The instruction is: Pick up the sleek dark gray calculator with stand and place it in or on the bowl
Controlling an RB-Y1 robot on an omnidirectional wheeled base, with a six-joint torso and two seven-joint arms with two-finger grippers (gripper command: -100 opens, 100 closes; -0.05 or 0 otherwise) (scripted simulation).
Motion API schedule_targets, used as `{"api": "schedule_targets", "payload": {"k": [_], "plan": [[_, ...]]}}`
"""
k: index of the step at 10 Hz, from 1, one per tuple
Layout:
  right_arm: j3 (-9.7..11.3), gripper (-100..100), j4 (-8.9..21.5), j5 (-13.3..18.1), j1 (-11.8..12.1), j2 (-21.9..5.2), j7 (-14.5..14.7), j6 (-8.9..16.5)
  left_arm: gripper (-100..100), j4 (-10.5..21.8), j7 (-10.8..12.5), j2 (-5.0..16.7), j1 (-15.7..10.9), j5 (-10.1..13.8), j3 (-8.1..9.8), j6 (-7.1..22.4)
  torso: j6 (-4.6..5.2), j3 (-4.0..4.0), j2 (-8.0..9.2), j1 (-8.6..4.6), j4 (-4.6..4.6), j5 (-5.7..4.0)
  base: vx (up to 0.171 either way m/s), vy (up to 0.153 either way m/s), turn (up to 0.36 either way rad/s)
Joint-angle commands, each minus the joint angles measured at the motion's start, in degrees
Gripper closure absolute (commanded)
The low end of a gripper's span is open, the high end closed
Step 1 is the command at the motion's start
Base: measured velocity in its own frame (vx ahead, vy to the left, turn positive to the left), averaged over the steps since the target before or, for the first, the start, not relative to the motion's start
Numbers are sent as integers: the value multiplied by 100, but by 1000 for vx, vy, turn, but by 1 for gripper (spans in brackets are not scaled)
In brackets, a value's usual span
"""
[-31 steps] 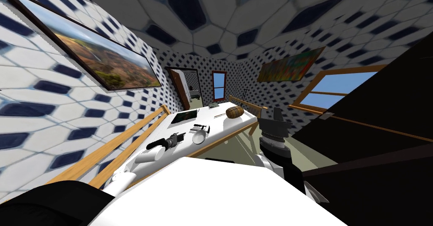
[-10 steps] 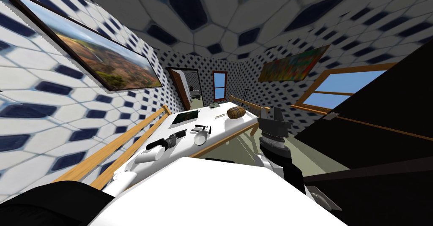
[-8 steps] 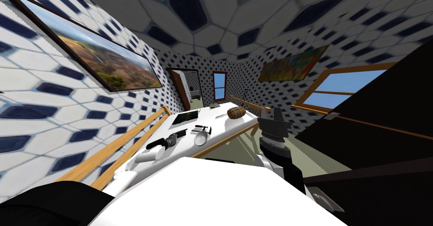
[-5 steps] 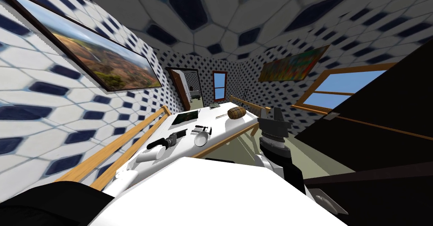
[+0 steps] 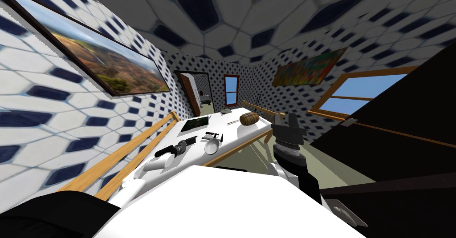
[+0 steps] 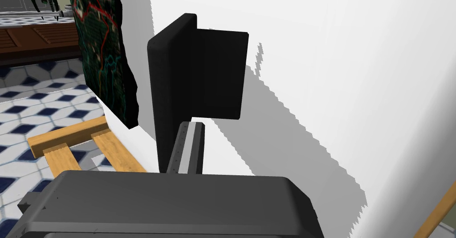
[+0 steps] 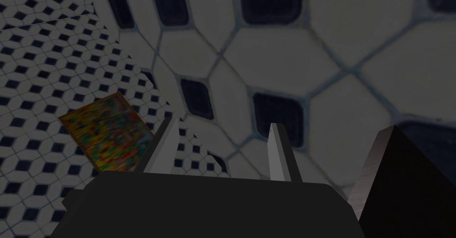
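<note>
Left pincer [image 6: 176,131] nearly closed, gripping dark calculator [image 6: 196,70].

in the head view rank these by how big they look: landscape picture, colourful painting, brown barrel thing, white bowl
1. landscape picture, though it hangs on the nearest wall, which inflates it
2. colourful painting
3. brown barrel-shaped thing and white bowl: about alike, so not ranked

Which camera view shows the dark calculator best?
Left wrist view: the calculator sits close, slab and stand plain. Head view: a small dark sliver on the white table. Right wrist view points away.
</note>
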Motion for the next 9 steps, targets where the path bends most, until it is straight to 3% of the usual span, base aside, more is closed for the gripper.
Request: {"api": "schedule_targets", "payload": {"k": [1,3,4,5,6,7,8,9], "plan": [[0,0,0,0,0,0,0,0,100,0,0,0,0,0,0,0,0,0,0,0,0,0,0,0,0],[0,0,0,0,0,0,0,0,-100,-50,32,57,1,34,53,49,0,0,0,0,0,0,36,28,-3],[0,0,0,0,1,-1,0,0,-100,-27,15,26,3,15,27,22,1,-11,-21,18,-3,2,46,37,-8],[0,0,0,0,0,0,0,0,0,-32,19,31,2,17,33,28,0,-11,-17,14,-4,4,5,5,-1],[0,0,0,0,0,0,0,0,-100,255,37,-34,-285,82,-254,-92,0,-5,-7,5,-2,1,-45,19,180],[0,0,0,0,0,0,0,0,-100,417,37,-34,-471,82,-386,-92,-3,4,8,7,1,3,-70,14,113],[0,0,0,0,-1,0,0,0,-100,548,37,-34,-599,82,-386,-92,0,11,20,5,4,2,-38,1,-1],[0,0,0,0,-1,0,0,0,-100,742,56,-99,-767,147,-647,-211,2,8,14,2,4,1,-57,18,214]]}}
